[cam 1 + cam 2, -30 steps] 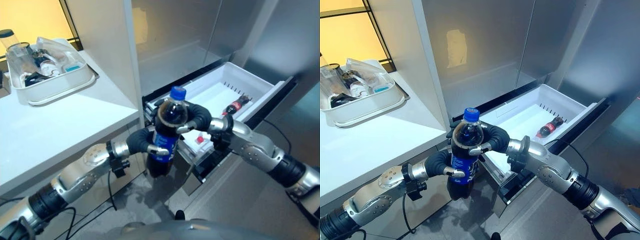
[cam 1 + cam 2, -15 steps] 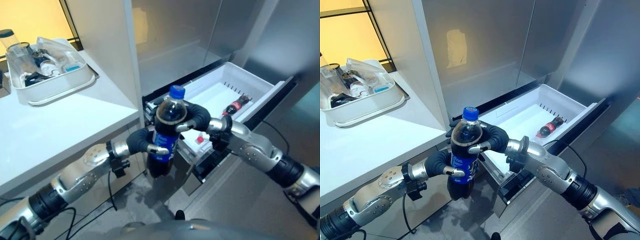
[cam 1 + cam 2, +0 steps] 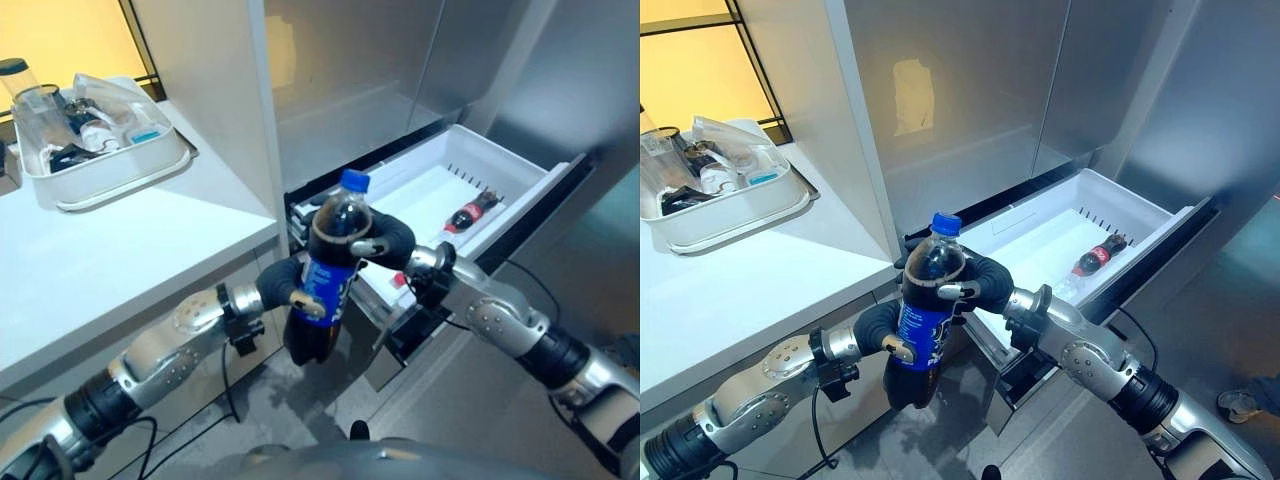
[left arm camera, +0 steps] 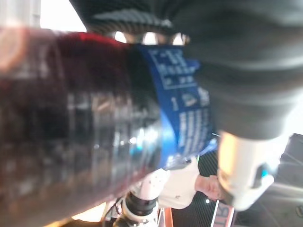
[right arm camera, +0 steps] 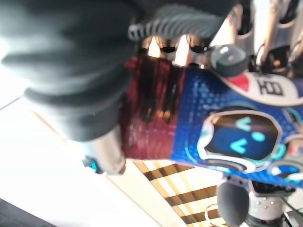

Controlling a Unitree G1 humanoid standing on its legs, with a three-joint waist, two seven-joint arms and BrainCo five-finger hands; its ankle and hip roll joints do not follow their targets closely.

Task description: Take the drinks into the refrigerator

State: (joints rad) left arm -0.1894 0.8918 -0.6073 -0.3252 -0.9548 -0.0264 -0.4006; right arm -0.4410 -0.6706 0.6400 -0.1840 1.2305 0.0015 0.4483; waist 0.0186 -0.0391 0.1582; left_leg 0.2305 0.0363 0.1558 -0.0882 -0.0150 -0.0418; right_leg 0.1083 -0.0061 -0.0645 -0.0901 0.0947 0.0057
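A dark cola bottle with a blue cap and blue label hangs tilted in the air before the open white refrigerator drawer. My left hand is curled round its label from the left. My right hand is curled round its upper part from the right. The left wrist view has the bottle close up, and the right wrist view has its label. A small red-labelled cola bottle lies inside the drawer near its far right wall.
A white counter runs along the left, carrying a white tray of containers at its back. Steel refrigerator doors rise behind the drawer. Grey floor lies below the bottle.
The bottle has tilted, its cap leaning right and its base swinging down-left. Both hands stay closed on it and have stayed at about their earlier heights.
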